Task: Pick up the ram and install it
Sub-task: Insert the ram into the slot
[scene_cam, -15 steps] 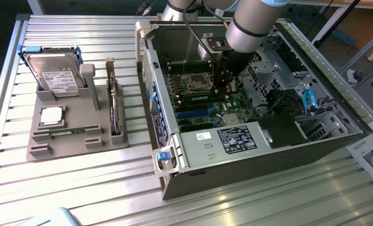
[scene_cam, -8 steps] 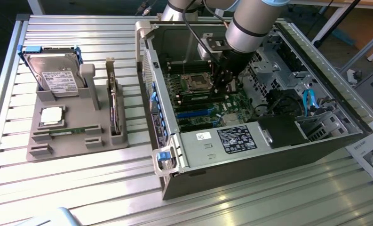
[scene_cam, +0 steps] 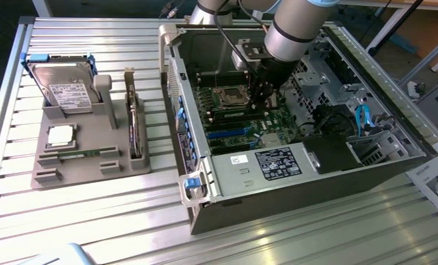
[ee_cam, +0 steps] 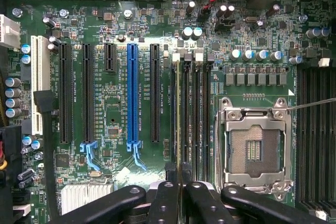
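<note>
Gripper (ee_cam: 178, 170) pinched narrow on the ram (ee_cam: 179, 108), edge-on along the memory slots (ee_cam: 198, 114) beside the empty socket (ee_cam: 255, 150), lined up to seat straight.

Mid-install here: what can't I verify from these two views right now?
Seating depth of the ram: wrist view sees it edge-on, between the shut jaws.
Near slot latch: wrist view, covered by the gripper.
Contact of ram and slot: exterior view, hidden behind the arm.
Green strip in the grey tray: exterior view, too small to identify.
</note>
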Robot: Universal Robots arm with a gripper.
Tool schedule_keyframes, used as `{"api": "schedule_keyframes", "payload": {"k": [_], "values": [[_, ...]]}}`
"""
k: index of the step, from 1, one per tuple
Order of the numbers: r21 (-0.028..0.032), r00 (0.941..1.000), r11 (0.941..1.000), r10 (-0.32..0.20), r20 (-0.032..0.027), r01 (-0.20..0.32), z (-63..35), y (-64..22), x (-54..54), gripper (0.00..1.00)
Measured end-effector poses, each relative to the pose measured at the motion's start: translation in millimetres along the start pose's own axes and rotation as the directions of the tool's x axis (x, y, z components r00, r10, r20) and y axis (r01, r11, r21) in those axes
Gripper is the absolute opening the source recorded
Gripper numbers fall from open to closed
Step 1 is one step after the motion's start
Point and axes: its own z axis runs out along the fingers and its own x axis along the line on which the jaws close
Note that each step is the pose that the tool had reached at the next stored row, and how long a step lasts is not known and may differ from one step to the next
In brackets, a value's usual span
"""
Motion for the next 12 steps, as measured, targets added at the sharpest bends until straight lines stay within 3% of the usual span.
{"api": "schedule_keyframes", "payload": {"k": [2, 8, 12], "values": [[0.0002, 1.0000, 1.0000, 0.000, -0.0001, 0.000, 0.0, 0.0, 0.0, 0.12], [0.0103, 1.0000, 0.9999, 0.000, -0.0003, 0.000, 3.3, 0.0, 0.2, 0.12], [0.0116, 1.0000, 0.9999, 0.000, -0.0001, 0.000, 3.6, 0.0, 0.2, 0.12]]}}
